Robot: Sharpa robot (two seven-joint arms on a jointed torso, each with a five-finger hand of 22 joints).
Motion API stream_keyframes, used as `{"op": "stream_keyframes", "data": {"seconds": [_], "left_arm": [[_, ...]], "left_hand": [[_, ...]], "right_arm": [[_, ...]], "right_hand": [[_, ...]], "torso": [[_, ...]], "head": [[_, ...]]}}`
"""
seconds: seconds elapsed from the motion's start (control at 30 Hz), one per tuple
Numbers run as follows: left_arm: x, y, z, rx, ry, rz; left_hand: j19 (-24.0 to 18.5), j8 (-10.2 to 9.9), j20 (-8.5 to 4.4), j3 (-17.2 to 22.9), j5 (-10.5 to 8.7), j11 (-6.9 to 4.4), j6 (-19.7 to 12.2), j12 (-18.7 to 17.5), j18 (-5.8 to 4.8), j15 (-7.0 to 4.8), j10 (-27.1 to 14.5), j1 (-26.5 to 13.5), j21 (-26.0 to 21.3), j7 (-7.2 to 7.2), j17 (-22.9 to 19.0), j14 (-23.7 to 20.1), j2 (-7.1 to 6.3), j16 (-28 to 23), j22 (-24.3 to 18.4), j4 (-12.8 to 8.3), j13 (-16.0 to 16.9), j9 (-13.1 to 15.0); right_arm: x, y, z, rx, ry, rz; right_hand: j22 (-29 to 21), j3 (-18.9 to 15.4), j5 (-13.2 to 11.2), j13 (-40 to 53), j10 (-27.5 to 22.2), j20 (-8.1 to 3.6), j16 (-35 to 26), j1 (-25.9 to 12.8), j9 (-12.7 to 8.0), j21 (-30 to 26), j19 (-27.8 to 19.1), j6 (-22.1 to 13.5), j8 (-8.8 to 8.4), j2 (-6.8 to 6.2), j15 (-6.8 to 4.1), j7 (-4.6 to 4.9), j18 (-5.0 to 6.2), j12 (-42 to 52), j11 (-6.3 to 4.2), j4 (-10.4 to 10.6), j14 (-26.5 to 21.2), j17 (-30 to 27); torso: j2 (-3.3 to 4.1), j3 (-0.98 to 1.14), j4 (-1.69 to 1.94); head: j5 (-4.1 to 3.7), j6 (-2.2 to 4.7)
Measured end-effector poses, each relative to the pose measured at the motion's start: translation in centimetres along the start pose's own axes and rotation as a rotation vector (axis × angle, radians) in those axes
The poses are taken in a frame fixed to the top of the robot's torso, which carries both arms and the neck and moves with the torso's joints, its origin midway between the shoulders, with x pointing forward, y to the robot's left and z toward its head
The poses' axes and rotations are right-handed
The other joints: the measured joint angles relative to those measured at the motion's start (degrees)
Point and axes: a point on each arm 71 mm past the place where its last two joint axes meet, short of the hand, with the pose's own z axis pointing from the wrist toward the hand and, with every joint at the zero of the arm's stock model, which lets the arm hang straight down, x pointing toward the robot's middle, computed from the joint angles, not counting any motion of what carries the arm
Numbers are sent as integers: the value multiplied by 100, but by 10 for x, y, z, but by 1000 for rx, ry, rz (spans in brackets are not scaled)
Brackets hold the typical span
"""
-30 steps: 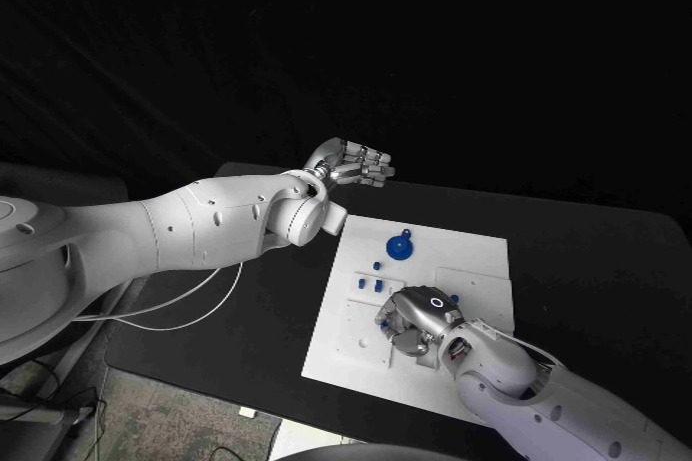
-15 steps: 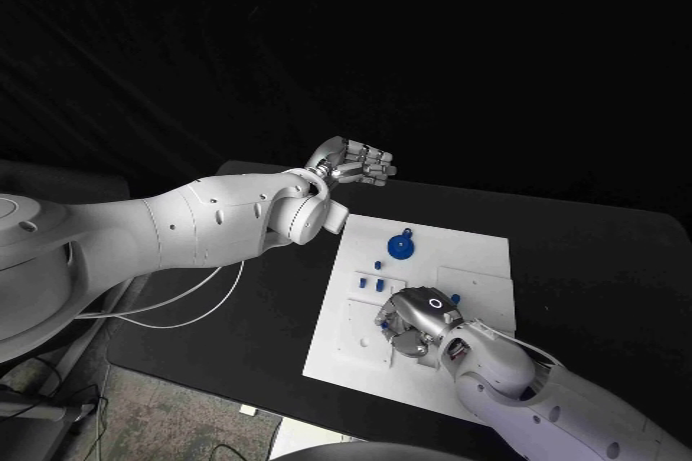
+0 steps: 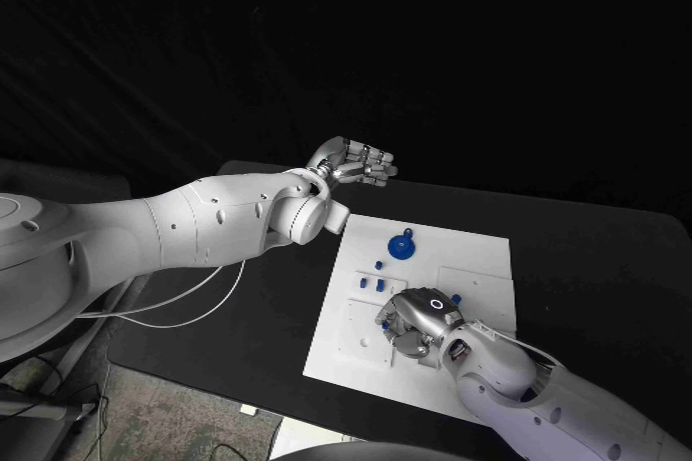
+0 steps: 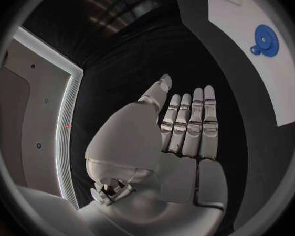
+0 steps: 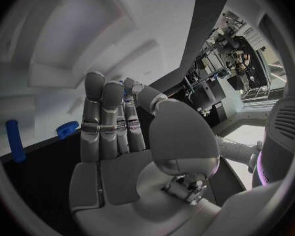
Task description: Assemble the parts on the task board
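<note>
Right hand (image 3: pixel 415 321) low over the white board's (image 3: pixel 483 256) near middle, grasp impossible to tell, left hand (image 3: pixel 356 165) raised past its far corner, fingers straight, nothing held, blue gear (image 3: pixel 400 246) near far edge.

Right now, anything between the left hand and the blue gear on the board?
Nothing visible. The left hand hovers past the far left corner of the white task board, fingers together, holding nothing. The round blue gear lies bare on the board, with only black table and white plate between.
</note>
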Motion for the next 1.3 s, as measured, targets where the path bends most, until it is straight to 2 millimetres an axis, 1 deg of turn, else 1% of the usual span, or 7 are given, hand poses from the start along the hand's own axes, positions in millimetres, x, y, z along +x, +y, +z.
{"op": "stream_keyframes", "data": {"seconds": [0.07,0.2,0.23,0.33,0.83,1.13,1.3], "left_arm": [[0,0,0,-1,0,0],[0,0,0,-2,1,0],[0,0,0,-2,1,0],[0,0,0,-3,1,0],[-1,1,0,-7,3,0],[-4,2,0,-10,-2,2],[-6,2,-1,-11,-5,3]], "left_hand": [[0,0,0,0,0,0,-21,0,0,0,0,0,0,-21,0,0,0,0,0,0,0,0],[0,0,0,0,0,0,-21,0,0,0,0,0,0,-21,0,0,0,0,0,0,0,0],[0,0,0,0,0,0,-21,0,0,0,0,0,0,-21,0,0,0,0,-1,0,0,0],[-3,0,2,0,0,0,-21,0,0,5,0,0,0,-21,0,-5,0,0,-1,0,0,0],[-21,0,20,0,0,0,-21,0,0,22,0,0,0,-21,0,-22,0,0,-1,0,0,0],[-20,0,21,0,0,0,-21,0,0,22,0,0,0,-21,0,-22,0,0,-2,0,0,0],[-20,0,20,0,0,0,-21,0,0,22,0,23,0,-21,0,-22,22,0,-2,0,0,0]], "right_arm": [[0,-1,-1,2,0,1],[1,-1,-1,1,-4,7],[2,-1,-2,2,-6,10],[2,-1,-2,3,-10,15],[-3,-3,-8,10,-46,41],[-45,-11,-13,33,-135,125],[-77,-23,-21,50,-180,160]], "right_hand": [[-52,-180,2,10,-207,63,1,-52,-6,-64,-2,-168,14,-52,51,50,83,2,50,7,-14,-22],[-194,-634,2,-21,-619,149,4,27,-9,-203,-6,-349,17,-131,126,109,114,-44,157,-10,-49,-104],[-241,-770,2,-44,-775,158,4,84,-9,-246,2,-377,17,-134,143,94,124,-52,212,-10,-65,-129],[-303,-996,2,-31,-870,169,4,182,-13,-302,-10,-444,17,-95,150,98,128,-39,230,-2,-72,-180],[-349,-1092,2,-32,-914,179,4,216,-13,-338,-19,-503,16,-107,152,78,130,-44,257,29,-75,-258],[-460,-1781,157,-32,-860,200,130,216,-13,-236,2,-608,16,-107,183,81,125,-44,203,214,-43,-280],[-428,-1789,268,-33,-636,200,275,189,-13,-37,2,-583,16,-5,165,79,122,-27,143,140,-20,-217]], "torso": [[0,0,-1],[0,-1,-1],[0,-1,-1],[0,0,-1],[1,3,-1],[-3,1,-7],[-3,2,-7]], "head": [[-2,1],[-10,-2],[-14,-2],[-22,-2],[-73,17],[-161,66],[-244,113]]}}
